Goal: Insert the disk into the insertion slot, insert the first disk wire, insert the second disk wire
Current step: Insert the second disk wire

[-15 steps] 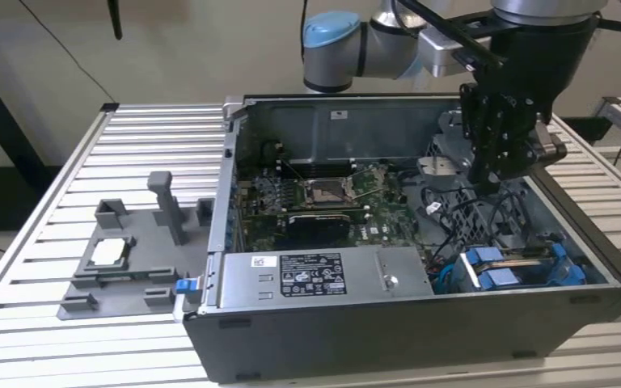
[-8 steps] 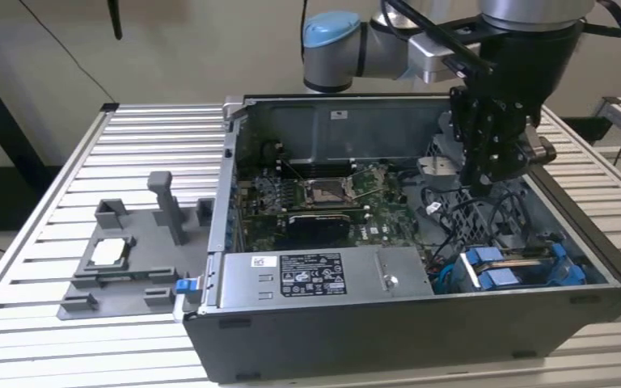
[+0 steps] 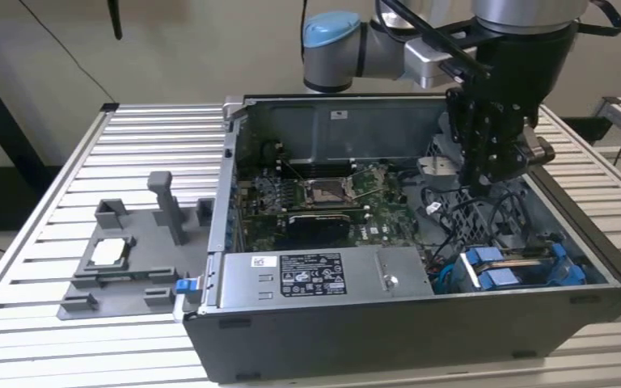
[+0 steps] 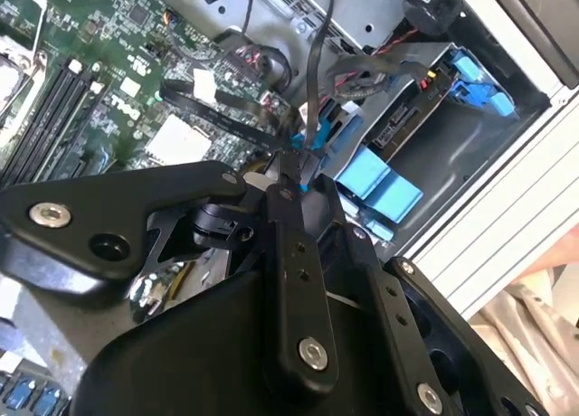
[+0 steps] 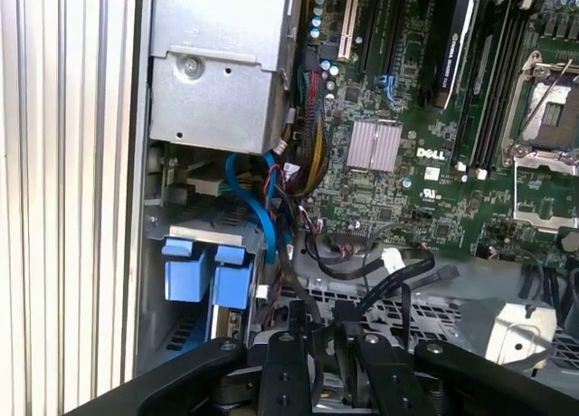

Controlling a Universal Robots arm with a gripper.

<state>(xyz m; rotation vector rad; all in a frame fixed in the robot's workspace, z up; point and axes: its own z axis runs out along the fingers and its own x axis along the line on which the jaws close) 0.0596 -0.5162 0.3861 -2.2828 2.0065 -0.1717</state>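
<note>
A robot arm reaches down into an open computer case (image 3: 397,343) standing on a slatted metal tabletop (image 3: 30,343), its black tool (image 3: 482,179) lowered among loose cables in the half of the case on the exterior view's right. In the second wrist view the tool's fingers (image 4: 288,208) are drawn together on a black wire (image 4: 310,81). The disk (image 3: 521,260) already sits in its slot at the case's near corner on the exterior view's right, its blue end tabs (image 4: 380,185) facing up, near the tool but apart from it. A grey labelled power supply box (image 3: 310,275) lies along the case's near edge beside the disk, with the green motherboard (image 3: 322,198) behind it. A grey holder (image 3: 127,271) rests on the tabletop near its edge on the exterior view's left.
</note>
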